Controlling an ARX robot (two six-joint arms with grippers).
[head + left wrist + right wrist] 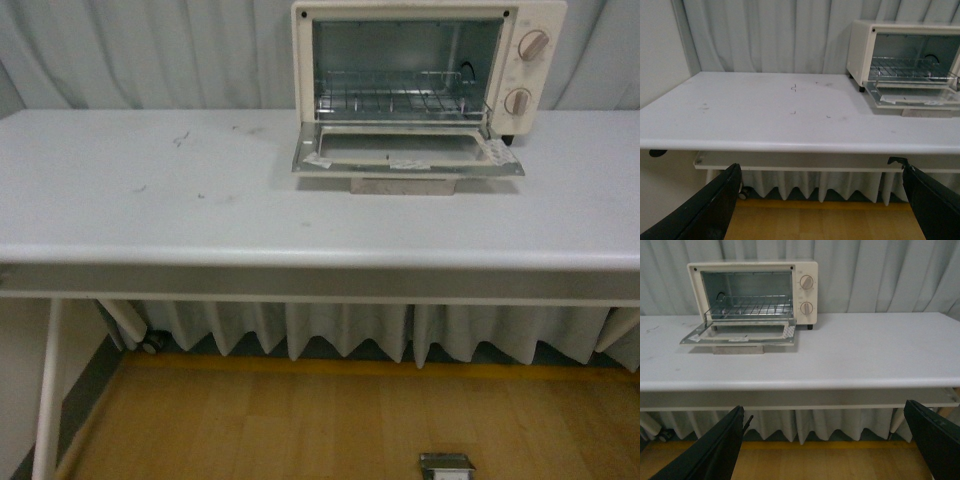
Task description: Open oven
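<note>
The cream-white oven (530, 70) stands at the back right of the white table (150, 210). Its glass door (405, 152) hangs down flat onto the tabletop, and the wire rack (400, 100) inside shows. Two round beige knobs (533, 45) sit on its right panel. The oven (860, 47) also shows in the left wrist view and the oven (807, 295) in the right wrist view, door down in both. My left gripper (822, 200) is open, low and in front of the table edge, far from the oven. My right gripper (825, 440) is likewise open below the table's front edge. Neither holds anything.
Grey pleated curtains (150, 50) hang behind the table and a white skirt (350, 335) hangs under it. A wooden floor (300, 420) lies below. A table leg (47, 390) stands at the front left, and a small metal object (446, 466) lies on the floor.
</note>
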